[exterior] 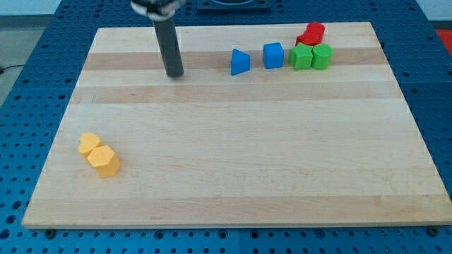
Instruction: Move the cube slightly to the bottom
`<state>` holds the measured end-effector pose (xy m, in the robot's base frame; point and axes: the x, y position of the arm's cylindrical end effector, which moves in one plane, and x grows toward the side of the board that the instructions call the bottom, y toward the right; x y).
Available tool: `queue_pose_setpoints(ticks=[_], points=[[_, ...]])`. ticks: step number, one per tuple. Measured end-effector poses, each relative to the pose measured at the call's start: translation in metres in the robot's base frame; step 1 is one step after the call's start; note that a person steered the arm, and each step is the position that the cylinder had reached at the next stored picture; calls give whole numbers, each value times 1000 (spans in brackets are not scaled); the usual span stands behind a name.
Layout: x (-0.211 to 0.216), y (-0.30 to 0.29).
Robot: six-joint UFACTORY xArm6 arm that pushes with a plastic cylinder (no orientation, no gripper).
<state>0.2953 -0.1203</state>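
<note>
1. My tip [174, 74] rests on the worktop [233, 169] near its top edge, left of the middle, at the lower end of a dark rod [169, 46] that rises toward the view's top and leaves the frame blurred.
2. There is no pincer on this arm, so nothing is spread, pressed together or pinching; the rod simply ends in my tip.
3. The blue cube [273, 55] sits close to the worktop's top edge, right of the middle, well apart from my tip toward the view's right.
4. A blue triangular block [240, 62] lies between my tip and the blue cube, just beside the cube on its left, with a narrow gap showing between the two.
5. Just to the right of the blue cube stands a green block [301, 56], whose shape looks notched; whether it touches the cube I cannot tell.
6. A second green block [322, 56], roughly cylindrical, is pressed against the first on its right.
7. A red block [311, 34] lies just above the two green ones, nearest the top edge, and appears to touch them.
8. Two yellow blocks sit near the bottom-left corner, touching each other: one yellow block [89, 144] higher and to the left, and a yellow hexagonal block [104, 161] lower and to the right.
9. Both yellow ones are well apart from my tip and from the group at the top.
</note>
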Motion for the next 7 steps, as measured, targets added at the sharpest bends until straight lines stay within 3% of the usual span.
queue_pose_setpoints(ticks=[1, 2, 3, 5, 7], points=[[-79, 21], [-92, 112], [-75, 203], [-37, 217], [-26, 216]])
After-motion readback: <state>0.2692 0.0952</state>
